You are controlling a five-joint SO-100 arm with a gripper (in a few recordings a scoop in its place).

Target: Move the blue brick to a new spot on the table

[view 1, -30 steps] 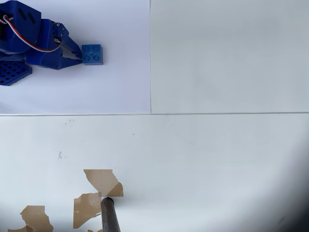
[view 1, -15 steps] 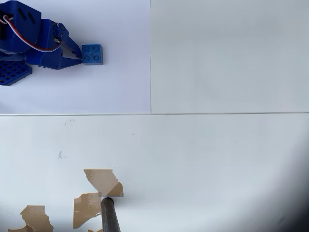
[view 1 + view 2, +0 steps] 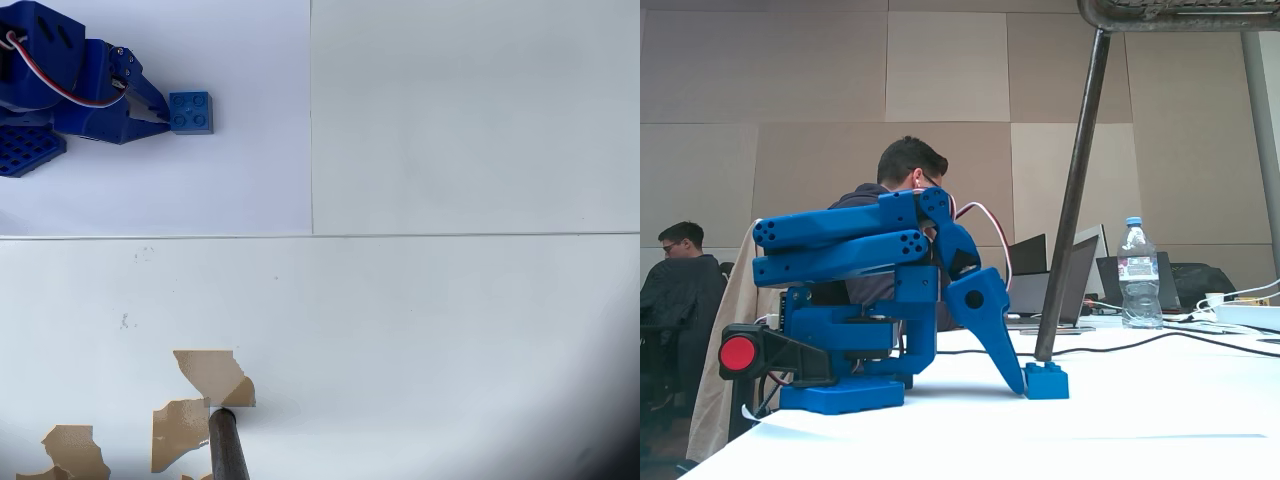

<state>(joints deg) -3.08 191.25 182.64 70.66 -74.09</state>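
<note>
Nothing has shifted over the last second: my pincer [image 3: 160,112] still touches the blue brick [image 3: 190,112] at its nine o'clock edge, grip uncertain, on the table [image 3: 450,330], top-left overhead. Move not begun.

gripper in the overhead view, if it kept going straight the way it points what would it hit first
The blue brick. The gripper points right in the overhead view, its tips already at the brick's left edge; the fixed view also shows the tip against the brick. Whether the tips actually clamp it is unclear.
</note>
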